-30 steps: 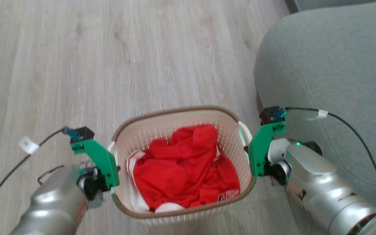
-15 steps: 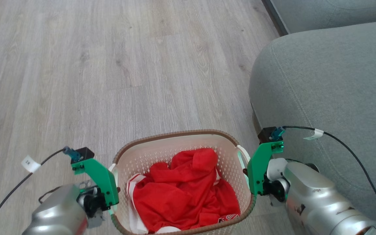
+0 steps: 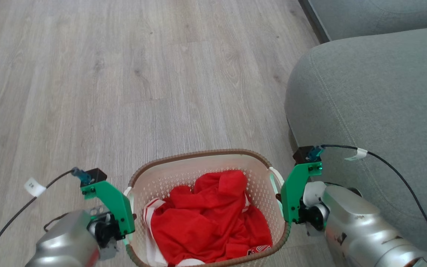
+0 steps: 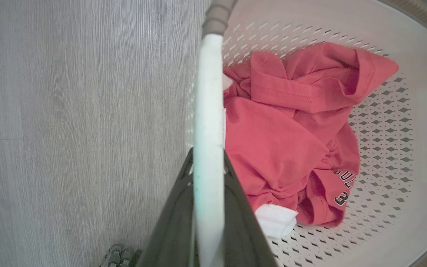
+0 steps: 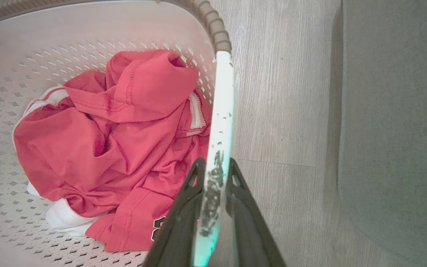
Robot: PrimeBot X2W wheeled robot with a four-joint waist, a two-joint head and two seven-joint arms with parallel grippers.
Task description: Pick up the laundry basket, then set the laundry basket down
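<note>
The cream laundry basket (image 3: 169,177), with a brown woven rim and perforated walls, sits low in the middle of the head view between my two arms. My left gripper (image 3: 127,219) is shut on its left white handle (image 4: 208,92). My right gripper (image 3: 282,197) is shut on the right white handle (image 5: 222,104). In each wrist view, the dark fingers (image 4: 235,207) (image 5: 184,218) pinch the handle from both sides. The basket's near edge is cut off by the bottom of the head view. I cannot tell whether its base touches the floor.
A crumpled red shirt with white trim (image 3: 209,222) lies in the basket. A grey sofa (image 3: 376,92) stands close on the right, just beyond my right arm. Open wooden floor (image 3: 124,74) stretches ahead and to the left. Black cables trail from both wrists.
One second ago the whole head view shifted, so the camera moved; the basket now sits lower in it. Over the last half second almost nothing changed. Both grippers stay shut on the handles.
</note>
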